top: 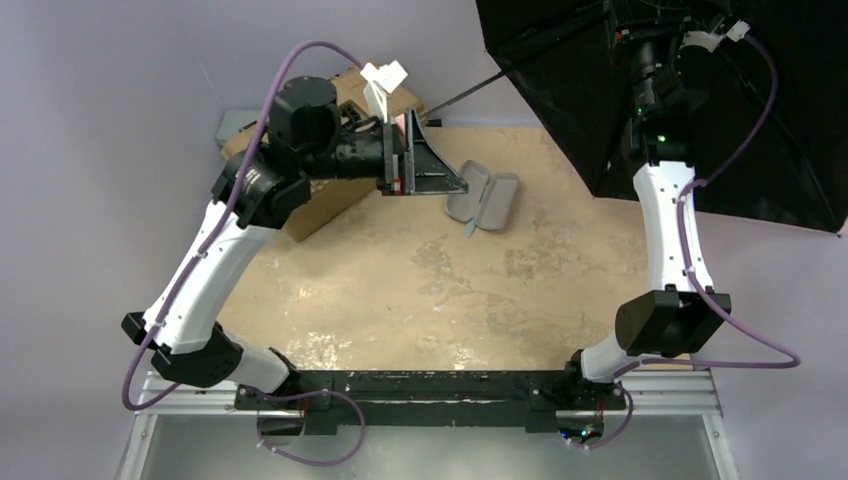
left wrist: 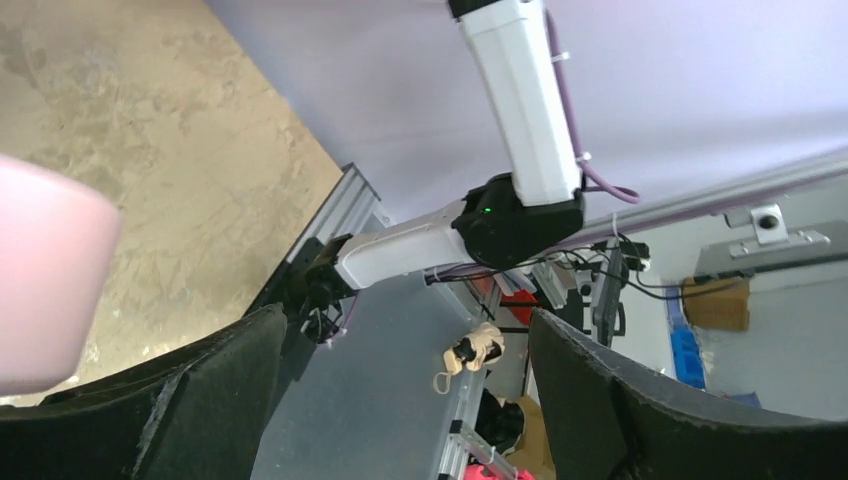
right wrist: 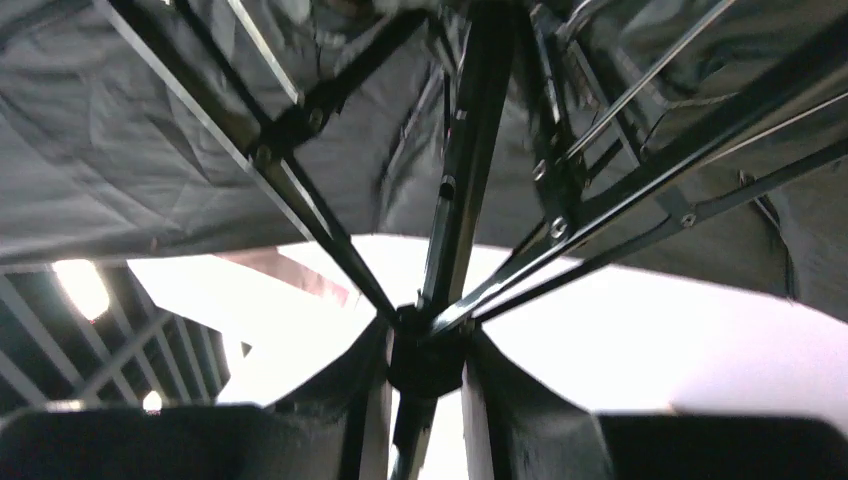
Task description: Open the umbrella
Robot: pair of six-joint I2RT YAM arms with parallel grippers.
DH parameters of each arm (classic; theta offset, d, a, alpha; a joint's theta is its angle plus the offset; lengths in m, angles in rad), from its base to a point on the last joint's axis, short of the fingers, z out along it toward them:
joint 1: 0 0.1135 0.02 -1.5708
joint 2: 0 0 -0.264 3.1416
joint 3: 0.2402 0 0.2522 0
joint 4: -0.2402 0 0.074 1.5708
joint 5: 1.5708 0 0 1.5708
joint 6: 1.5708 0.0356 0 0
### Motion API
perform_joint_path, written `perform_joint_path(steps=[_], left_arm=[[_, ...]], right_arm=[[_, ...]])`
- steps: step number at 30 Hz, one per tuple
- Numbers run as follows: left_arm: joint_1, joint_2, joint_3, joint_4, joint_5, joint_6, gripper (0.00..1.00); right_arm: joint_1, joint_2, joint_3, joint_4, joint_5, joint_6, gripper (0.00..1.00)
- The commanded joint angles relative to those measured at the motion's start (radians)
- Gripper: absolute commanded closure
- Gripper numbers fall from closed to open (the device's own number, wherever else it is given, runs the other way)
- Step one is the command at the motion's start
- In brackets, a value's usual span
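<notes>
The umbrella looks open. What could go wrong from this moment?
1. The left gripper is open and the pink handle sits outside its fingers, so only the right gripper seems to hold the umbrella; it may swing or fall.
2. The ribs surround the right arm, and its purple cable could snag on them when it pulls out.

Matte black on the umbrella (top: pixel 700 100) underside, pale pink on its handle (left wrist: pixel 45 270). Mottled tan and cream over the table (top: pixel 430 280). Plain grey on the small case (top: pixel 483 197). White with black joints along the arms (top: pixel 665 220), purple on cables (top: pixel 322 44).
</notes>
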Motion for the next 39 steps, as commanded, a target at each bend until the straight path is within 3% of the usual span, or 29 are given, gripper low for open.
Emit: perform_joint_path(steps=[1, 3, 5, 8, 10, 13, 14, 16, 19, 20, 24, 26, 29, 33, 39], left_arm=[[0.039, 0.026, 0.073, 0.115, 0.212, 0.037, 0.11], [0.060, 0.015, 0.006, 0.266, 0.376, -0.095, 0.11], [0.062, -0.018, -0.036, 0.300, 0.420, -0.122, 0.10], [0.074, -0.094, -0.169, 0.558, 0.484, -0.290, 0.10], [0.087, -0.108, -0.146, 0.636, 0.479, -0.352, 0.10], [0.123, -0.103, 0.043, 0.217, 0.358, -0.082, 0.08], [0.135, -0.103, 0.070, 0.160, 0.330, -0.036, 0.08], [0.158, -0.134, 0.030, 0.240, 0.293, -0.068, 0.08], [0.169, -0.203, -0.125, 0.576, 0.300, -0.237, 0.07], [0.169, -0.210, -0.141, 0.607, 0.294, -0.248, 0.06], [0.169, -0.186, -0.025, 0.197, 0.108, 0.039, 0.06], [0.169, -0.170, -0.008, 0.083, 0.034, 0.137, 0.05], [0.169, -0.158, -0.078, 0.066, -0.033, 0.179, 0.05], [0.157, -0.155, -0.220, 0.212, -0.082, 0.130, 0.05], [0.074, -0.027, -0.153, 0.206, -0.123, 0.156, 0.06]], right_arm=[[0.039, -0.082, 0.002, 0.012, -0.161, -0.083, 1.00], [0.039, -0.077, 0.020, -0.008, -0.169, -0.111, 1.00], [0.039, -0.062, 0.055, -0.037, -0.169, -0.135, 1.00], [0.039, -0.043, 0.080, -0.048, -0.161, -0.153, 1.00], [0.038, -0.026, 0.098, -0.059, -0.164, -0.156, 1.00], [0.048, -0.005, 0.137, -0.100, -0.169, -0.182, 1.00], [0.054, -0.005, 0.140, -0.107, -0.169, -0.188, 1.00], [0.081, -0.007, 0.155, -0.147, -0.154, -0.225, 1.00], [0.093, -0.007, 0.156, -0.178, -0.159, -0.248, 1.00], [0.095, -0.012, 0.145, -0.174, -0.163, -0.244, 1.00], [0.109, -0.024, 0.141, -0.182, -0.201, -0.223, 1.00], [0.133, -0.023, 0.157, -0.197, -0.231, -0.208, 1.00], [0.169, -0.018, 0.192, -0.236, -0.244, -0.184, 1.00], [0.217, -0.006, 0.248, -0.265, -0.264, -0.151, 1.00], [0.268, -0.013, 0.250, -0.255, -0.268, -0.114, 1.00]])
